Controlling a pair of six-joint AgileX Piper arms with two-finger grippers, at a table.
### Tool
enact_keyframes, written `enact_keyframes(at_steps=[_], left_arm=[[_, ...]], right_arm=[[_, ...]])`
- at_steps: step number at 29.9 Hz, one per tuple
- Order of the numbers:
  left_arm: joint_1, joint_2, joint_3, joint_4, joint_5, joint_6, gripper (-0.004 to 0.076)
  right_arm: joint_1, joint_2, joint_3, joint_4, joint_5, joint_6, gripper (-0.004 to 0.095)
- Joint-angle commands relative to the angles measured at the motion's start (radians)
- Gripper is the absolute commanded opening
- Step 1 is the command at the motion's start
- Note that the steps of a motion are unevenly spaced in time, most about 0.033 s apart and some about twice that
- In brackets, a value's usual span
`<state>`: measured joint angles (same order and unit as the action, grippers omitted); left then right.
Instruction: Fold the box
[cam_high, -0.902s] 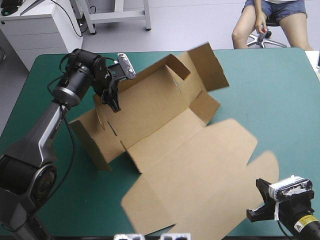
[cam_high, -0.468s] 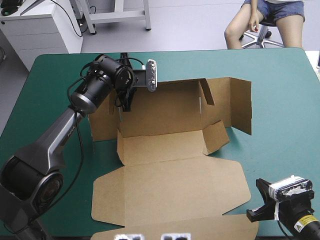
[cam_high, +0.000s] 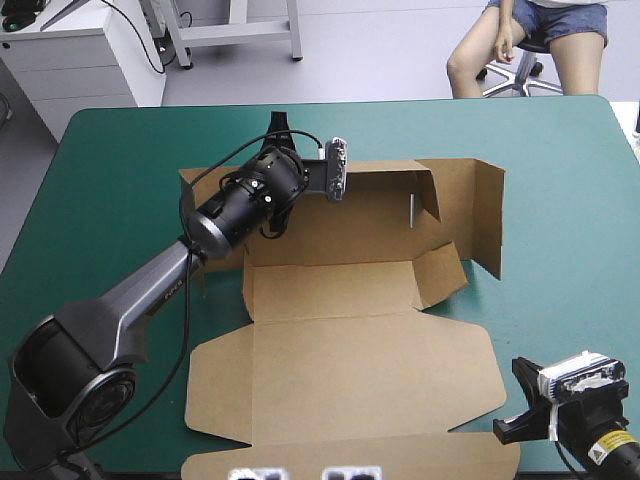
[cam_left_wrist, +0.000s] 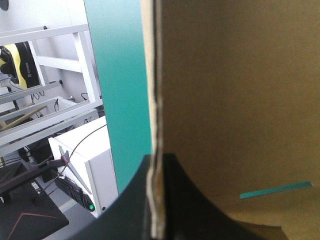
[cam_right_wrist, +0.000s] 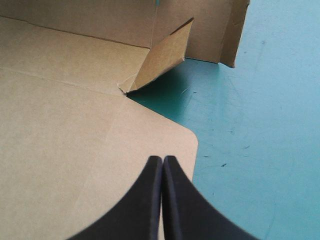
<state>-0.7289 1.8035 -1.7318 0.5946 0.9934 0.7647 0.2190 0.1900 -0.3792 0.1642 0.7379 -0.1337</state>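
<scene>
While the left hand pinches one wall of the single brown box, the right hand is closed, empty.

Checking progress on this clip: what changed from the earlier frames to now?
The left gripper, fingers shut on the box at a raised wall, swung it from diagonal to square with the table. The right gripper stayed shut and empty at the near right corner.

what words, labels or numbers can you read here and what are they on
No text here can be read.
Left arm: pale lettering along its grey link, too small to read.
Yellow label on the right arm: dark print, too small to read.
Box: plain brown board, no print visible.
</scene>
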Motion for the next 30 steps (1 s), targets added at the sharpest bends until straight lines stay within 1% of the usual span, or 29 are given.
enact_keyframes(at_steps=[1, 5, 10, 12, 17, 21, 24, 28, 30], left_arm=[[-0.025, -0.056, 0.053, 0.105, -0.108, -0.138, -0.0008], [-0.058, -0.058, 0.146, 0.267, -0.119, -0.276, -0.0008], [-0.141, -0.088, 0.255, 0.475, -0.121, -0.452, -0.0008], [-0.174, -0.107, 0.291, 0.525, -0.121, -0.496, -0.0008], [-0.206, -0.162, 0.362, 0.564, -0.119, -0.573, -0.0008], [-0.210, -0.200, 0.410, 0.564, -0.119, -0.584, -0.0008], [-0.225, -0.241, 0.453, 0.566, -0.123, -0.634, -0.0008], [-0.255, -0.304, 0.542, 0.591, -0.153, -0.651, -0.0008], [-0.266, -0.320, 0.580, 0.623, -0.156, -0.684, -0.0008]], right_arm=[[0.002, 0.013, -0.031, 0.008, -0.070, -0.001, -0.0020], [0.002, 0.013, -0.031, 0.008, -0.070, -0.001, -0.0020], [0.002, 0.013, -0.031, 0.008, -0.070, -0.001, -0.0020], [0.002, 0.013, -0.031, 0.008, -0.070, -0.001, -0.0020], [0.002, 0.013, -0.031, 0.008, -0.070, -0.001, -0.0020], [0.002, 0.013, -0.031, 0.008, -0.070, -0.001, -0.0020], [0.002, 0.013, -0.031, 0.008, -0.070, -0.001, -0.0020], [0.002, 0.013, -0.031, 0.008, -0.070, -0.001, -0.0020], [0.002, 0.013, -0.031, 0.008, -0.070, -0.001, -0.0020]])
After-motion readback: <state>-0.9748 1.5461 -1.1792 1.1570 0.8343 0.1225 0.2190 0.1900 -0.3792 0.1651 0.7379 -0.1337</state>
